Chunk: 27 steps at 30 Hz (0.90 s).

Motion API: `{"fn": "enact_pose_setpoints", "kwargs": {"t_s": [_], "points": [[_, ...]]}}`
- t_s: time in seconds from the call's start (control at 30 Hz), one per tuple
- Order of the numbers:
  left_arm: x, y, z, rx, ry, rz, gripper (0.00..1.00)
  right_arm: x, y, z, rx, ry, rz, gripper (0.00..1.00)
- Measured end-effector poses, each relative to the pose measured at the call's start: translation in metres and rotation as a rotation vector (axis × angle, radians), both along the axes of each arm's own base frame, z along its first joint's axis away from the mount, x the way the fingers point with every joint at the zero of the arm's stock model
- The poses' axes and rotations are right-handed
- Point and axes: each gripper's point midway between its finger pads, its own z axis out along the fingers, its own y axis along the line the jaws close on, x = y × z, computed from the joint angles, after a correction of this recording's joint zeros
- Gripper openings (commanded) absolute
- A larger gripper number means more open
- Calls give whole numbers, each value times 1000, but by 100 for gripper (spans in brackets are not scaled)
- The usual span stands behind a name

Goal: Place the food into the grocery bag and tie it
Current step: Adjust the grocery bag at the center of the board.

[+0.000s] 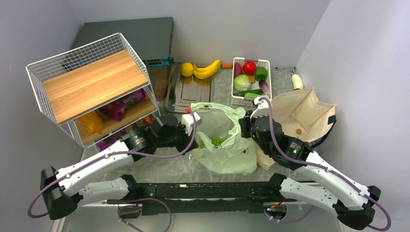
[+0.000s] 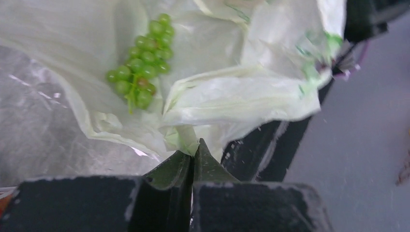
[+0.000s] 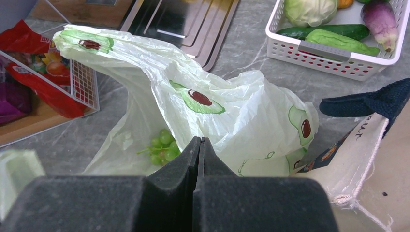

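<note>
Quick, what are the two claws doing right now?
Left gripper: closed, pinching the bag.
Right gripper: closed, apparently on the bag's rim too.

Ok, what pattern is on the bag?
Pale-green bag printed with halved avocados, brown pits showing; the right wrist view shows it best.

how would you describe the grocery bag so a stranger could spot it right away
Look at the middle of the grey marbled table, between the wire rack and the beige canvas tote. The grocery bag lies open there with green grapes inside. Unlike the stiff tote, it is thin, crinkly pale-green plastic printed with halved avocados.
</note>
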Motion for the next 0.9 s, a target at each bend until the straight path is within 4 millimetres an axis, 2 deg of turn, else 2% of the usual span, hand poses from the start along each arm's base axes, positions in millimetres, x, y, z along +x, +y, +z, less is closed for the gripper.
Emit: {"fn": "enact_pose_setpoints", "kwargs": {"t_s": [0.17,0.3,0.47,0.67,0.8,0.9], "points": [[-41,0,-6,-13,14,-126,18,2,2,-4,-17,9,-1,0],[-62,0,-27,13,44,-178,17,6,0,-7,-37,9,-24,0],[-88,-11,-56,35,97,-239,18,9,-3,-9,-48,9,-56,0],[-118,-27,-85,112,133,-312,28,9,-4,-9,-47,9,-61,0],[-131,-34,-97,168,140,-343,40,9,-5,-12,-51,12,-62,0],[-134,-37,-90,176,134,-350,53,9,-5,-13,-53,14,-62,0]]}}
